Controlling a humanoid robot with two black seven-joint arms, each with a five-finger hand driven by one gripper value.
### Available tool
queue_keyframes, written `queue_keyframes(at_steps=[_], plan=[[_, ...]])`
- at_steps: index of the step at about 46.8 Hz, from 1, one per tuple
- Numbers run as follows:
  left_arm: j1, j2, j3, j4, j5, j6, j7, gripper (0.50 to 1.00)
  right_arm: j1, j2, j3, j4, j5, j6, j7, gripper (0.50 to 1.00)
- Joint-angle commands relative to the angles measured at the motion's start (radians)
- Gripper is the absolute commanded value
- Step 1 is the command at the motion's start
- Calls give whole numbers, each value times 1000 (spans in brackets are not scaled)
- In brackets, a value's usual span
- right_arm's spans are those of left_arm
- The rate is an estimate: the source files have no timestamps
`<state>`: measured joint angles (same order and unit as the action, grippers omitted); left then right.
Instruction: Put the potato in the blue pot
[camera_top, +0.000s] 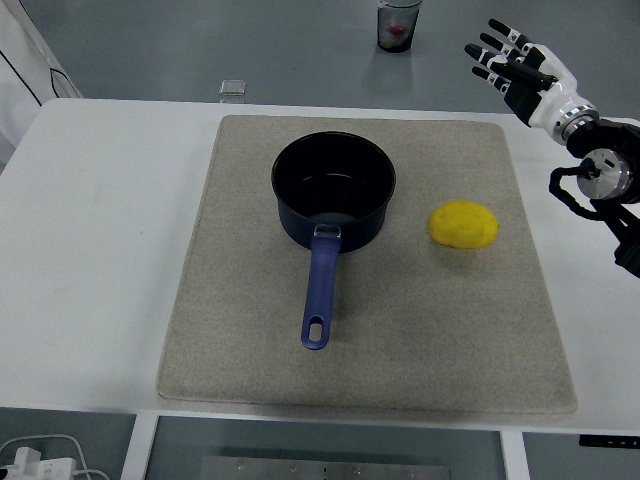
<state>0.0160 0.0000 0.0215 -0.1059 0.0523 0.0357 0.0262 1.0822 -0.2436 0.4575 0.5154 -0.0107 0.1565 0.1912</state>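
A yellow potato (464, 224) lies on the grey mat (250, 340), to the right of the blue pot (333, 191). The pot stands upright at the mat's middle, dark and empty inside, its blue handle (320, 295) pointing toward the near edge. My right hand (510, 68) hovers high at the upper right, beyond the mat's far right corner and well above and behind the potato. Its fingers are spread and hold nothing. My left arm does not show.
A small clear plastic box (232, 90) sits at the table's far edge left of centre. A clear cup (399, 26) with something red inside stands beyond the table. Cables and a white plug (40, 462) lie below the near left edge.
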Motion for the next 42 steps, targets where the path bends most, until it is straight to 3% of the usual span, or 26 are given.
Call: queue_keyframes(at_steps=[1, 8, 33, 42], plan=[[-1, 0, 0, 0, 0, 0, 0, 996, -1, 1, 0, 0, 0, 0, 1, 930], [4, 0, -3, 3, 0, 1, -40, 996, -5, 1, -2, 0, 0, 0, 1, 930], [-2, 0, -6, -3, 0, -5, -35, 996, -4, 0, -10, 5, -9, 15, -1, 932], [-4, 0, -6, -5, 0, -5, -35, 996, -7, 1, -10, 5, -89, 21, 1, 930]])
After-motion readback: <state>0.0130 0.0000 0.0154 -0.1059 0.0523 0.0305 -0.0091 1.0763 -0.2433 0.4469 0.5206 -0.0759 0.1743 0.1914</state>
